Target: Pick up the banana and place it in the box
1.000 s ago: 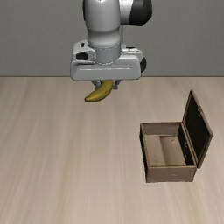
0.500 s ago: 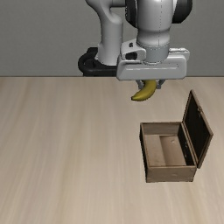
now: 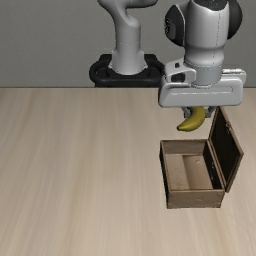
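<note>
The banana (image 3: 190,122) is yellow and curved, with a darker tip at its lower end, pointing to the exterior view's left. It hangs in the air, clear of the wooden table (image 3: 70,170), above the far edge of the box (image 3: 186,148). The box is brown, and its hinged lid (image 3: 229,150) stands raised on the exterior view's right side.

The gripper (image 3: 199,110) points straight down, with its fingers clamped on the banana's upper part from two sides. The arm reaches forward from its black base (image 3: 125,72), and the wrist is vertical over the box.
</note>
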Tool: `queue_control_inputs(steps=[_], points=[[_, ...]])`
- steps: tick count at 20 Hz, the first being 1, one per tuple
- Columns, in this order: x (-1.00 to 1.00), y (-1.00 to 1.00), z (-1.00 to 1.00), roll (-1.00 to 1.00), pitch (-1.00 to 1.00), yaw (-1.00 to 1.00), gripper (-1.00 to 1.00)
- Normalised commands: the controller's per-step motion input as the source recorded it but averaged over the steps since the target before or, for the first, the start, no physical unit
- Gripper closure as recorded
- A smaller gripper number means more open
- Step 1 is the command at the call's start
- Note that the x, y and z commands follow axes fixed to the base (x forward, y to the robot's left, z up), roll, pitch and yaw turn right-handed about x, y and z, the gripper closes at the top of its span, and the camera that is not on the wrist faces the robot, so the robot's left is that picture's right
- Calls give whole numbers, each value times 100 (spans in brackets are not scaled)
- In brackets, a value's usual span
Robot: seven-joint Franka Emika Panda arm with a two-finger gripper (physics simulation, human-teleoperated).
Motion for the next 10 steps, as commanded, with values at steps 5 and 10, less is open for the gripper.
queue_control_inputs(steps=[5, 10], points=[[0, 20, 0, 0, 0, 0, -100], [0, 0, 0, 0, 0, 0, -100]])
